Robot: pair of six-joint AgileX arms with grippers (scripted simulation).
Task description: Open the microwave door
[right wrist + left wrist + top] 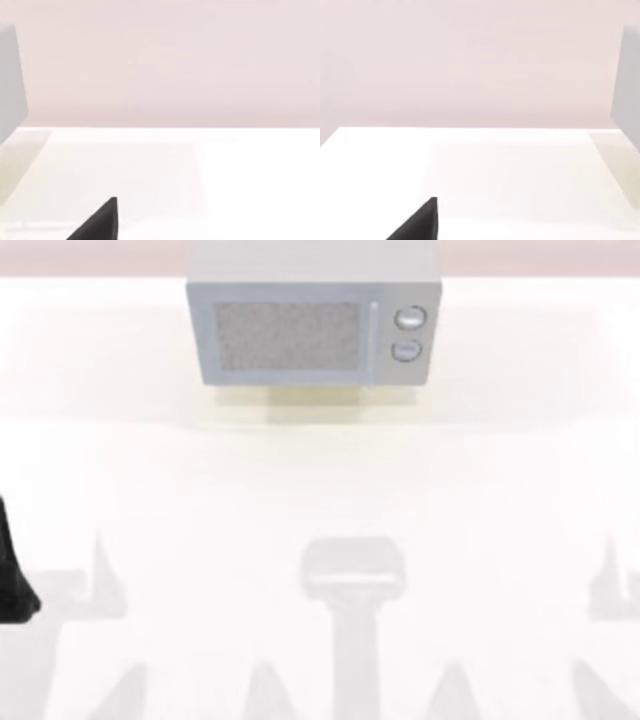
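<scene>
Microwave [314,315] at bench [320,500] far edge, long axis left-right; microwave door [290,337] closed, facing arms, handle right. Hand states indeterminate.

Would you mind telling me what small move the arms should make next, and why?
Probably bring the left gripper from the table's left edge toward the microwave door's handle. The door looks shut flush on the microwave, its handle beside the knobs, and nothing touches it. The right arm shows only in its own wrist view.
</scene>
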